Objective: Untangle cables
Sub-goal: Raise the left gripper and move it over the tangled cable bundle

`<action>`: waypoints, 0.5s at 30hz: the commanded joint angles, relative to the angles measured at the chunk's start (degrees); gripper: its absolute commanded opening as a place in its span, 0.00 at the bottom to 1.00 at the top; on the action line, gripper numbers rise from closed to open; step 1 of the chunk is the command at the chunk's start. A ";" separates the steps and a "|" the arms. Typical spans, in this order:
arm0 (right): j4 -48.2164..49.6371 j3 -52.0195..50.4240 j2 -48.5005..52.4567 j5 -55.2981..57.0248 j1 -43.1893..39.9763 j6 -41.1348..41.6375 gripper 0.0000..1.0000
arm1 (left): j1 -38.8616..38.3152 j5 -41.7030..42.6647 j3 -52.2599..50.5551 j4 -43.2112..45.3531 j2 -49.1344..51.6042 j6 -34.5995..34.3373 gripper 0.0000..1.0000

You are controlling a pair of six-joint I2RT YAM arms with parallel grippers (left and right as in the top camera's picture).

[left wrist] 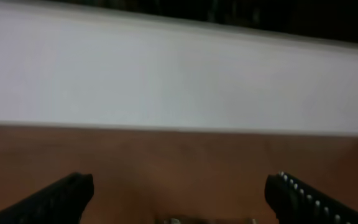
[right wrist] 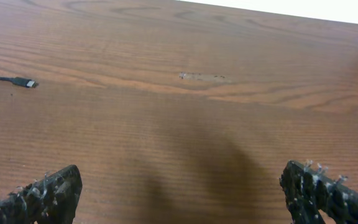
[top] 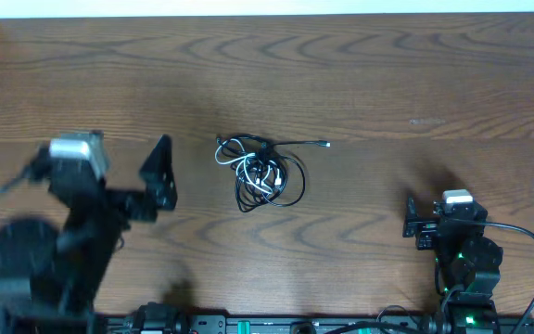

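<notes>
Looking down on a broad wood-grain table (top: 387, 56) and finding the left gripper (top: 161, 176) over its left part, gaping wide and gripping nothing, with a blurred wrist view giving only bare wood and a pale wall beyond the fingers (left wrist: 67, 193). Finding the right gripper (top: 413, 221) by the right near edge, likewise spreading fully and holding nothing. Spotting the cables (top: 262, 172), black and white, lying knotted in a heap near the table's middle, between both grippers and apart from each, trailing one plug end (top: 324, 144) rightward.
</notes>
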 commanded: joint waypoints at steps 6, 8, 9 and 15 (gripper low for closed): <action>-0.17 -0.04 -2.82 -0.35 -0.61 -0.61 0.99 | -0.24 3.48 6.69 -1.60 14.58 -0.50 0.94; -0.17 -0.04 -4.04 -0.33 -0.68 -0.61 0.99 | -1.46 3.50 6.69 -1.55 16.26 -0.52 0.94; -0.17 -0.04 -4.72 -0.35 -0.68 -0.61 0.99 | -2.60 3.48 6.69 -1.57 16.87 -0.52 0.94; -0.17 -0.04 -8.35 -0.33 -0.66 -0.61 0.99 | -8.61 3.48 6.64 -3.72 17.51 -0.50 0.55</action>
